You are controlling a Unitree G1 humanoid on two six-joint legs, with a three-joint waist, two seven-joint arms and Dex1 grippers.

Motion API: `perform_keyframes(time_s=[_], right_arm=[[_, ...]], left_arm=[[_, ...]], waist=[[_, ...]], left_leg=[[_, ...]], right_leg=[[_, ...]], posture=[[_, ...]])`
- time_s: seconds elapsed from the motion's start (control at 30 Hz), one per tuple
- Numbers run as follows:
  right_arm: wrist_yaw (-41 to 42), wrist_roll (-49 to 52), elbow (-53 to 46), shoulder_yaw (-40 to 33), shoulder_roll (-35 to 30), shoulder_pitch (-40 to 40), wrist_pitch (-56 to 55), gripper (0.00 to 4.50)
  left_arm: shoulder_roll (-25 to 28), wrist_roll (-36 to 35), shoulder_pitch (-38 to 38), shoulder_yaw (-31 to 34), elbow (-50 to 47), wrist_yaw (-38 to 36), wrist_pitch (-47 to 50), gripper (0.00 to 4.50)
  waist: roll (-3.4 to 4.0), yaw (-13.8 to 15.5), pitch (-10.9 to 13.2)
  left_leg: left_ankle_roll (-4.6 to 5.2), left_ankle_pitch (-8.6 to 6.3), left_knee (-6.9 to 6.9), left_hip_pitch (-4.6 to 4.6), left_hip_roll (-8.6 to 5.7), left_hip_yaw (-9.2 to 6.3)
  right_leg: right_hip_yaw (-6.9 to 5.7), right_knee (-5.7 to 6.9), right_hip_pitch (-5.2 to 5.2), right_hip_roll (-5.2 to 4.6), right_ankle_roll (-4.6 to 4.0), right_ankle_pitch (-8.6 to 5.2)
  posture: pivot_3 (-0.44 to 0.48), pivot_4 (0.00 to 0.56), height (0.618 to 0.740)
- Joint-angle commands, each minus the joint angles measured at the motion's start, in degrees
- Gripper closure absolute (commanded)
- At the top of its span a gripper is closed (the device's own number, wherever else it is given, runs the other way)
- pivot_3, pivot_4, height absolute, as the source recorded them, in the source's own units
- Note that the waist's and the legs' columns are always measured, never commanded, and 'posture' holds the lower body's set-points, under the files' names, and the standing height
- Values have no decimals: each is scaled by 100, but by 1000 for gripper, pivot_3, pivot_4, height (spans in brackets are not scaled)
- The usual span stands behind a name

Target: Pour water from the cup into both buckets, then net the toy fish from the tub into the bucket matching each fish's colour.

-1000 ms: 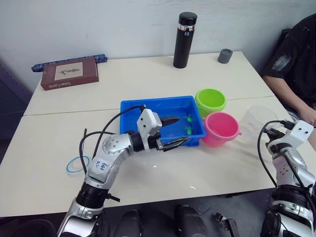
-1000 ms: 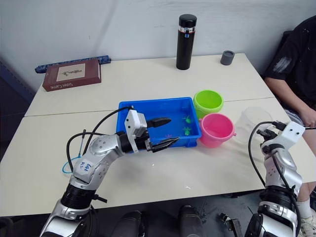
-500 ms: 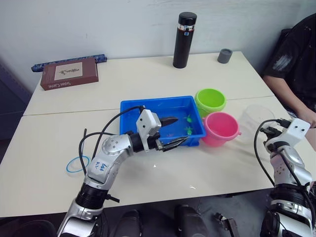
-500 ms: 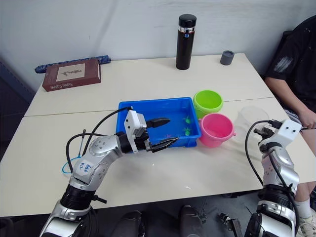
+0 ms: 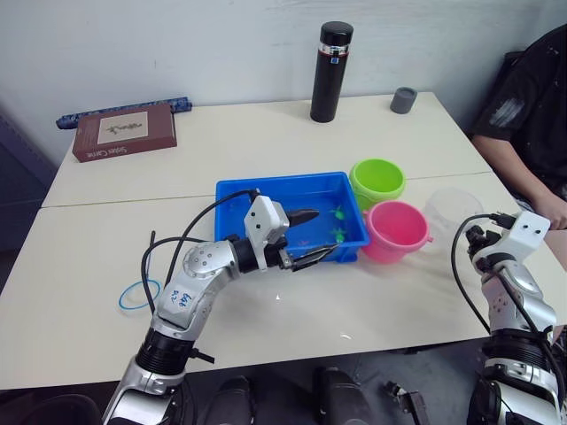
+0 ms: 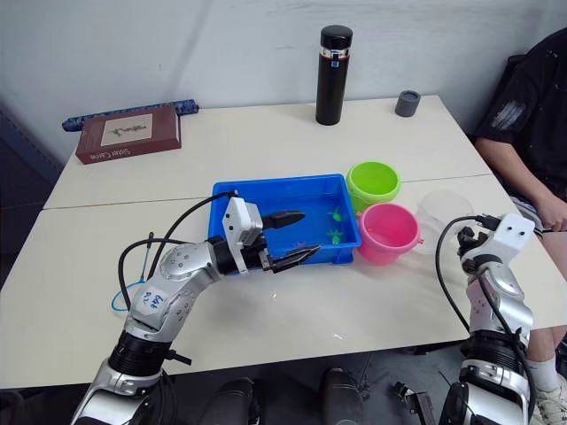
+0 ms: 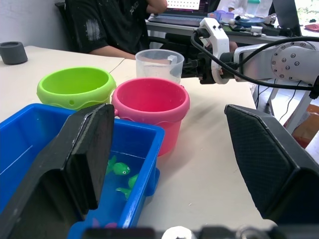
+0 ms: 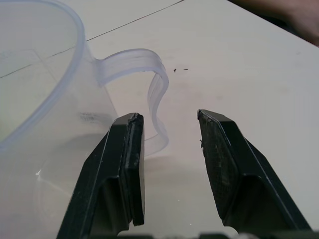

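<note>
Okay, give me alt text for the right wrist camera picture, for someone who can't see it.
The right gripper is open, its two black fingers straddling the curved handle of the clear plastic cup, no longer closed on it. The cup stands on a pale table.

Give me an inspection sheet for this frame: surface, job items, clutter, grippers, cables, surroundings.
Surface: pale table, a seam across it, droplets near the front edge.
Job's things: blue tub holds water and green fish; lime bucket and pink bucket stand beside it; clear cup upright by the pink bucket; blue net.
Clutter: black flask, grey cup, brown box.
Grippers: left gripper open over the tub's near rim; right gripper open, fingers either side of the cup's handle, not closed.
Cables: black leads looped on both forearms.
Surroundings: seated person at the table's right end; white wall.
</note>
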Motion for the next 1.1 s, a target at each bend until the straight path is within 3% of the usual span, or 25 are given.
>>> perform_keyframes(time_s=[0.03,0.57,0.77,0.87,1.03,1.1], right_arm=[[-31,31,-370,-80,-67,125,-28,2627],[-284,499,-2475,-278,136,1219,953,2627],[206,2158,-5193,-845,-102,2480,2032,2627],[152,2799,-5627,-1037,-448,2459,2451,2627],[-126,3899,-6030,-952,-1090,1751,2881,2627],[-98,4130,-6069,-526,-1258,1280,2967,2049]], left_arm=[[-16,-7,-14,72,-197,7,-136,678],[3,-13,-16,79,-138,-43,-189,678],[103,-7,-37,233,-84,-6,-163,678],[145,-15,-26,303,-88,11,-123,678],[239,2,71,455,-105,116,-69,678],[291,1,195,521,-182,180,-32,678]], waist=[[0,1,0],[0,12,0],[4,70,0],[2,13,0],[2,-2,1],[2,-5,1]], left_leg=[[0,0,0,0,0,0],[2,-1,-3,-3,0,-6],[2,-3,-11,-12,3,-24],[9,-7,-1,-7,2,-24],[13,-6,-3,-7,4,-24],[12,-6,-6,-8,4,-24]], right_leg=[[0,0,0,0,0,0],[-2,-5,0,0,0,0],[-13,-13,-3,4,-4,-3],[-7,-20,6,-2,5,4],[-11,-41,10,0,-3,4],[-13,-38,8,3,-4,4]], posture=[[0,150,740],[0,150,740],[0,150,740],[0,150,740],[0,150,740],[0,150,740]])
